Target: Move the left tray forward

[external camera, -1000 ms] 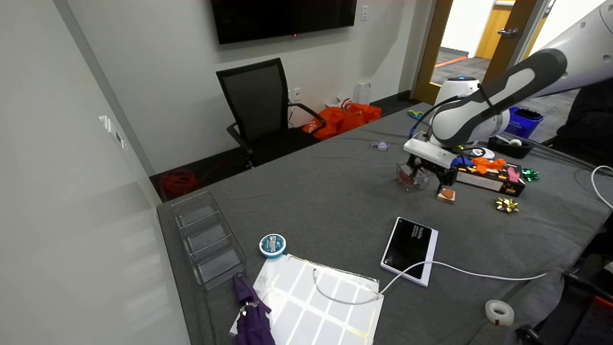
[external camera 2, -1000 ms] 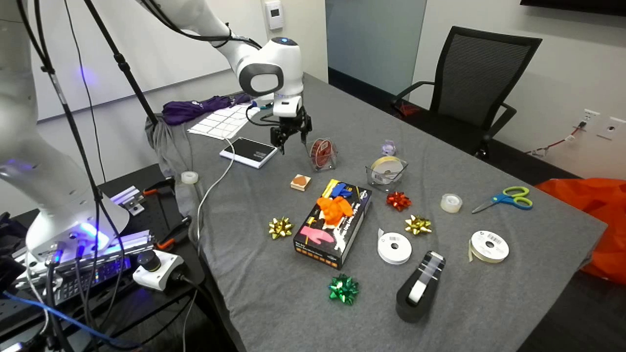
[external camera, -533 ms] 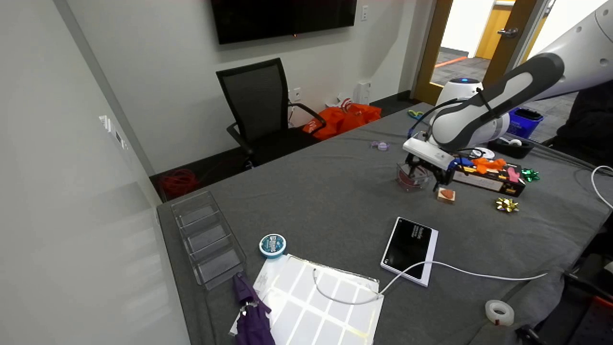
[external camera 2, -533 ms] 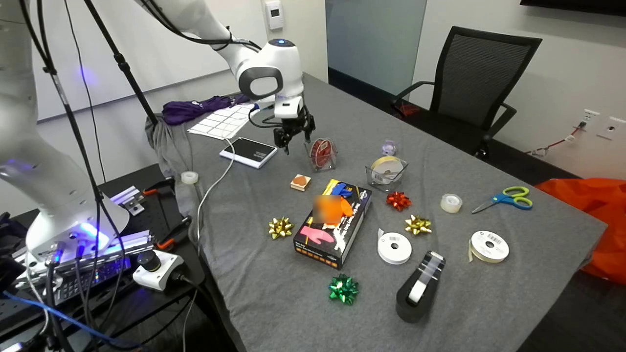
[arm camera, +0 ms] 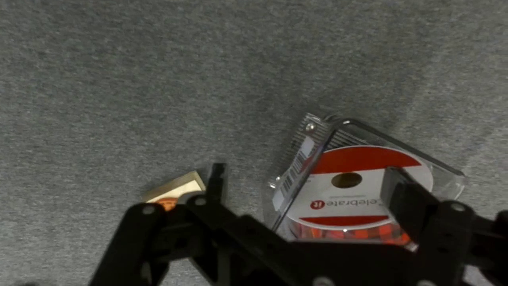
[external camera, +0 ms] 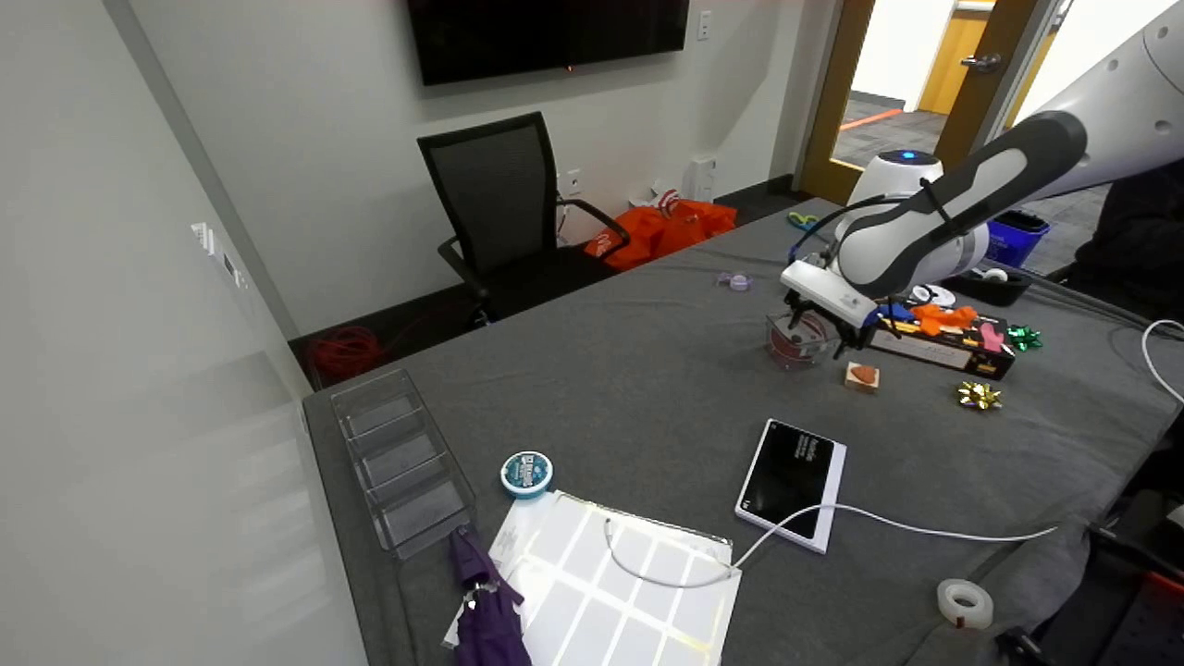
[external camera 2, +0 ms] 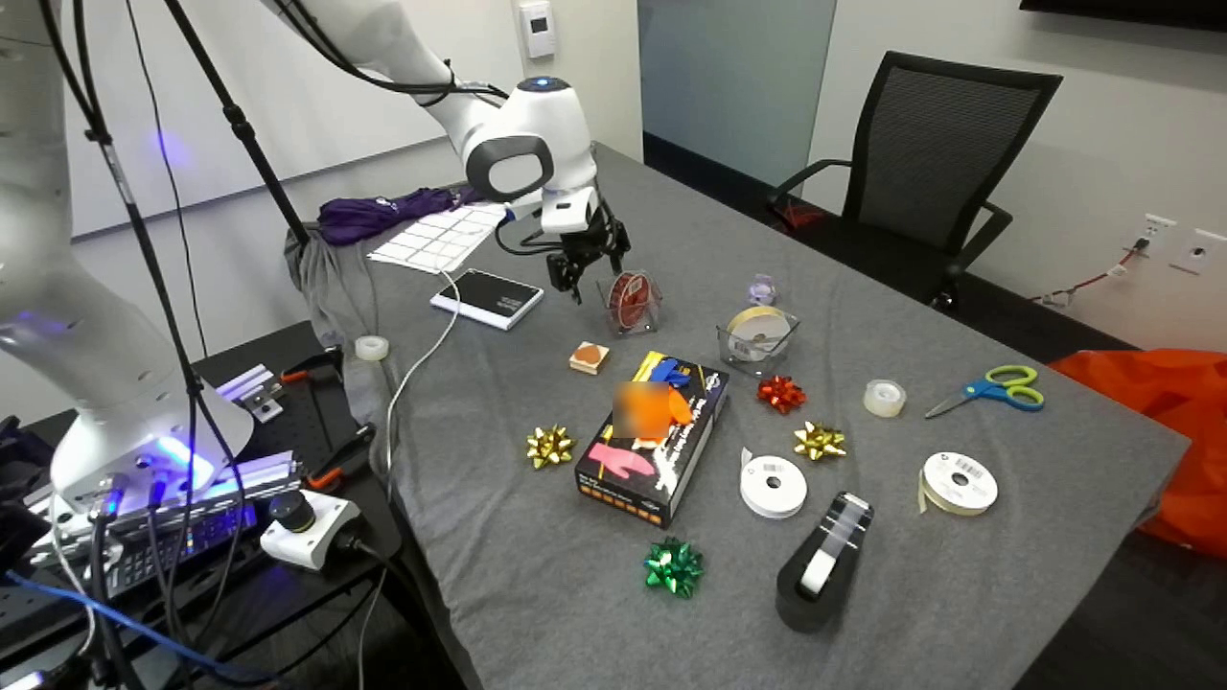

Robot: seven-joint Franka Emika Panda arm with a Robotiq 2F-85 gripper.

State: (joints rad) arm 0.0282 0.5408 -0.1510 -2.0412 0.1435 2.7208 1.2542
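The left tray is a small clear open tray (external camera 2: 646, 322) holding a spool of red ribbon (external camera 2: 630, 299). It stands on the grey cloth. In an exterior view the tray (external camera: 775, 359) is partly behind the gripper. In the wrist view its rim (arm camera: 315, 163) runs between the fingers. My gripper (arm camera: 306, 170) is open and empty above it. One finger is over the spool's white label, the other outside the rim near a wooden block. The gripper shows beside and above the tray in both exterior views (external camera: 817, 339) (external camera 2: 598, 286). Whether a finger touches it I cannot tell.
A small wooden block (external camera 2: 589, 357) is close by. A second clear tray with cream ribbon (external camera 2: 780, 349) stands further right. A glove box (external camera 2: 695, 450), bows and a white tablet-like slab (external camera 2: 491, 298) lie around. A divided clear tray (external camera: 403, 462) is at the far end.
My gripper has moved a little towards the tray, to the right in an exterior view, and stays open. The tray and the other objects have not moved.
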